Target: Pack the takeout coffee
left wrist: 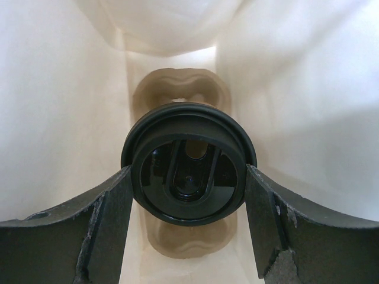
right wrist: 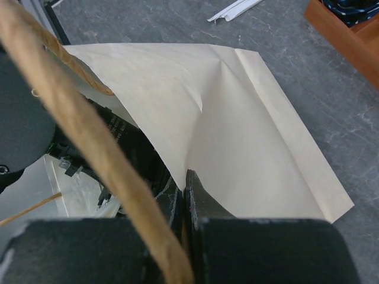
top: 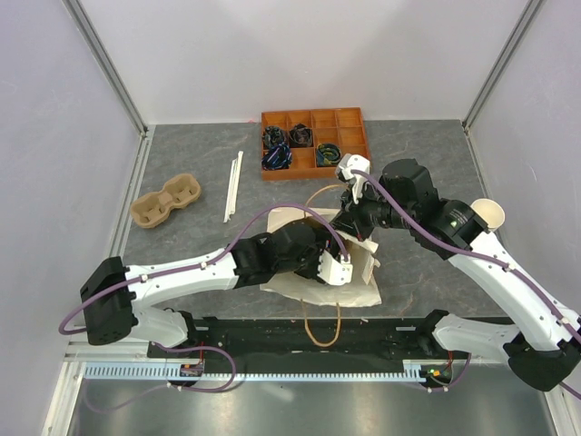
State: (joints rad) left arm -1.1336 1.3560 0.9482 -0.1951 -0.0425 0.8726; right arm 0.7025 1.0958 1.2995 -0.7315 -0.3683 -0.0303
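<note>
Deep inside the paper bag (left wrist: 53,118), at the centre of the left wrist view, the takeout coffee (left wrist: 188,142) stands over a pulp carrier (left wrist: 177,89), the left gripper (left wrist: 188,171) clasping its black lid between wide-spread fingers (left wrist: 112,219). Low in the right wrist view, the right gripper (right wrist: 186,201) is pinched tight on the bag's edge.

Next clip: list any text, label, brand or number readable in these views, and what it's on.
None can be read.
Small white print on the black arm housing inside the paper bag: too blurred to read.
Black lid of the takeout coffee: no legible marking.
</note>
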